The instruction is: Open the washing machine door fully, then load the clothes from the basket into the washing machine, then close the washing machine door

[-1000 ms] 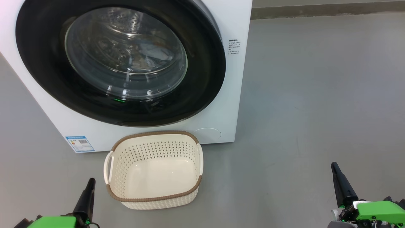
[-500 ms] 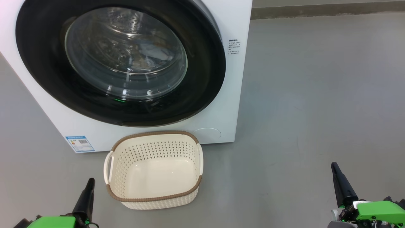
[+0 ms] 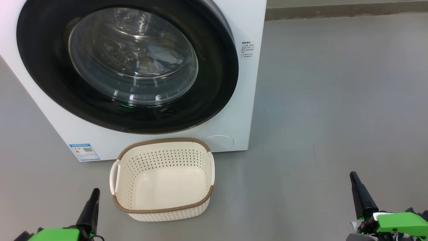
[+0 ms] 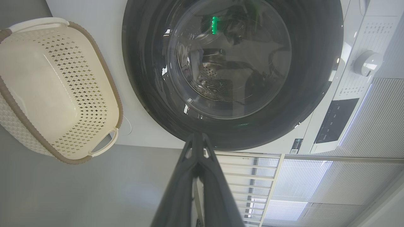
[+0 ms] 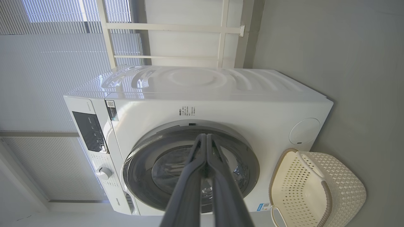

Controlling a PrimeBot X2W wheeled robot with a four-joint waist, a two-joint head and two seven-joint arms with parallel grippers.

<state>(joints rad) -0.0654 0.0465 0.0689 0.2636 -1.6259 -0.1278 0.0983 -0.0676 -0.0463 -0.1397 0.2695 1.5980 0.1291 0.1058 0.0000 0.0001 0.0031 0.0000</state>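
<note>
Washing machine (image 3: 247,100) far left, heavy and fixed. Washing machine door (image 3: 217,83) shut flush: stiff, glossy, probably slick; best hooked at right rim. Basket (image 3: 160,140) just before it, light, bare inside, perhaps under door's swing. Clothes (image 3: 160,58) soft, dimly behind glass. Left gripper (image 3: 95,194), right gripper (image 3: 353,178) near, both pinched together, holding nothing.

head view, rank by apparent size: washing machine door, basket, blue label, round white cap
1. washing machine door
2. basket
3. blue label and round white cap: look about alike, so not ranked
</note>
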